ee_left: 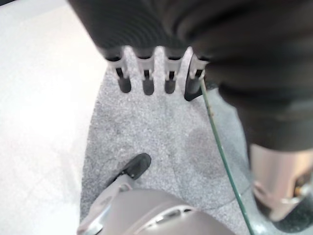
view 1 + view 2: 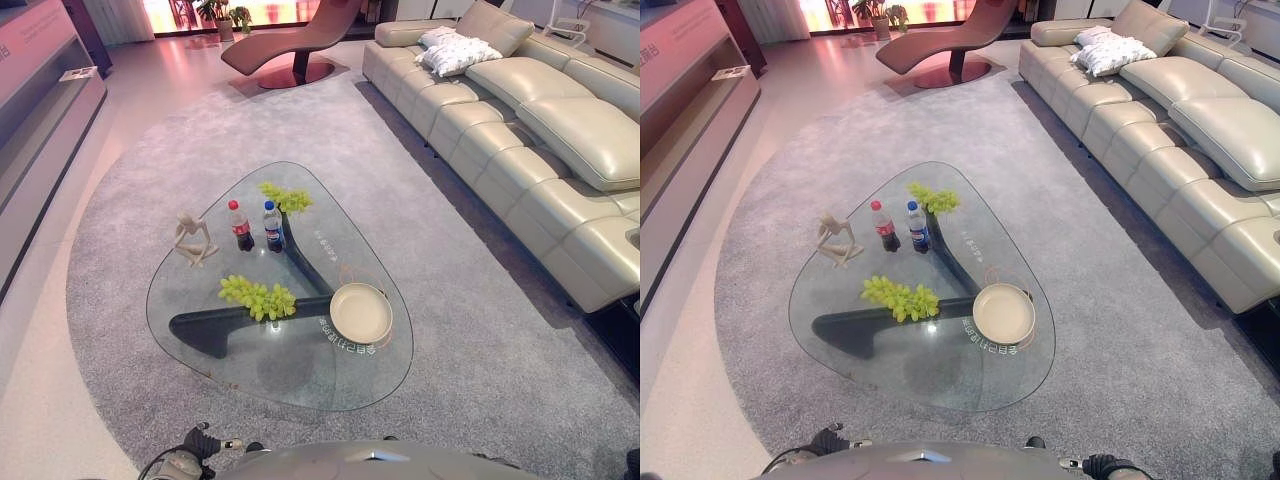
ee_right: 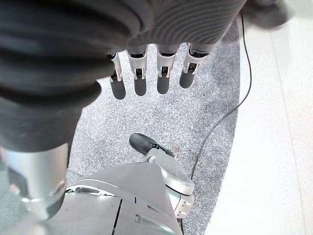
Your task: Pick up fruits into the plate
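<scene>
- Nearest, both hands hang low over the carpet, left hand [image 1: 156,73] and right hand [image 3: 146,73] with fingers straight, holding nothing.
- On the table [image 2: 250,370], near-right edge, the plate [image 2: 360,313] lies empty.
- Left of it, grapes [image 2: 258,297]; a second bunch [image 2: 286,197] sits at the far corner.
- Nothing grasped yet; next, reach for the nearer grapes.

Cut off by the right and top edges: sofa [image 2: 520,110], so its far end and right side stay unseen. Lounge chair [image 2: 300,40] clipped at the top edge, upper back out of view. Low cabinet [image 2: 40,90] cropped by the left edge. Potted plant [image 2: 228,14] by the window too small to make out. Labels on the two bottles [image 2: 255,226] small but easy to tell apart. Dark table base [image 2: 235,325] partly covered by the near grape bunch [image 2: 258,297] and the plate [image 2: 360,313]. Left hand [image 1: 146,83] showing short dark fingertips below the ribbed cover, thumb not distinguishable. Same for right hand [image 3: 146,81]
</scene>
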Robot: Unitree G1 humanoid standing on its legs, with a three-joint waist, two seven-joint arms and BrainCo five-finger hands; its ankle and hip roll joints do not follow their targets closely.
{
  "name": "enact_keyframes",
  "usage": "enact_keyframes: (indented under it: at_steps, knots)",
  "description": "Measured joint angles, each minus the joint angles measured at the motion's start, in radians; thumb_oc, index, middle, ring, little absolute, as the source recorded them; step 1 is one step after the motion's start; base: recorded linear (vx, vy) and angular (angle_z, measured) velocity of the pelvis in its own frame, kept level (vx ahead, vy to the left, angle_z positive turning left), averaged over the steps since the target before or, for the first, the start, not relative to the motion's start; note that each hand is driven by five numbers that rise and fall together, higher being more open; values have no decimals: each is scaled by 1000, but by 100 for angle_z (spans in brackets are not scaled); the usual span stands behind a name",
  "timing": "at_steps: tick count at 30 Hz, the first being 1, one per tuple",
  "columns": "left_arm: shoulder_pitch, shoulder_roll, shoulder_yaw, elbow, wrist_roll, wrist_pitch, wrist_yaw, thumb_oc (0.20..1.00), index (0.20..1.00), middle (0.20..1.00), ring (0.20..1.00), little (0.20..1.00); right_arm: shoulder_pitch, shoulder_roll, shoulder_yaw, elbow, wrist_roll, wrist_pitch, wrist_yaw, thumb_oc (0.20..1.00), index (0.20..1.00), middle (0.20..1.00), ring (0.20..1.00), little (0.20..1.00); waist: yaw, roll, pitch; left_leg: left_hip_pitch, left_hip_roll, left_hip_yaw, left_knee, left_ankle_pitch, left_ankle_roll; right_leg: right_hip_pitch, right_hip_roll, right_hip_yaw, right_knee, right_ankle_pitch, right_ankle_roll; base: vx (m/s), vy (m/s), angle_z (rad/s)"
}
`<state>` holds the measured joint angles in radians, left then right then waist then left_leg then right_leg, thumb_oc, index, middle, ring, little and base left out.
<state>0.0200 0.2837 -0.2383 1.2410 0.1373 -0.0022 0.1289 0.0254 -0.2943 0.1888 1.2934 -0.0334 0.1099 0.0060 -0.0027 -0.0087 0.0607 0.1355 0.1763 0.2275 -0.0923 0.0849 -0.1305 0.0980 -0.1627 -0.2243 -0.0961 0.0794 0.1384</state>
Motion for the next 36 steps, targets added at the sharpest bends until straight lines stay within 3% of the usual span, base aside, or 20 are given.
enact_keyframes:
  at_steps: [26, 32, 36]
  knots:
    - [-2, 0, 0, -1, 1, -29, 43, 1000, 1000, 1000, 1000, 1000, 1, 0, -18, 4, 0, 0, 2, 1000, 1000, 1000, 1000, 1000, -4, 10, 1, 0, 0, 3, 0, 0, 0, -3, 0, 4, 0, 0, 0, 0, 0, 0]
    - [-15, 16, -11, -12, 115, -79, 93, 1000, 1000, 1000, 1000, 1000, -3, -11, -18, 5, -2, 0, 6, 1000, 1000, 1000, 1000, 1000, -9, 16, 7, 6, -1, 16, -1, -3, 0, -7, 0, 19, 0, 0, 0, -9, 22, -6]
    - [-61, 89, -92, -74, 215, -89, 158, 1000, 1000, 1000, 1000, 1000, -27, -62, -17, 4, -7, 7, 28, 1000, 1000, 1000, 1000, 1000, -27, 34, 21, -9, -2, 27, -1, -3, 1, -30, -1, 30, 0, 1, -1, -45, 65, -8]
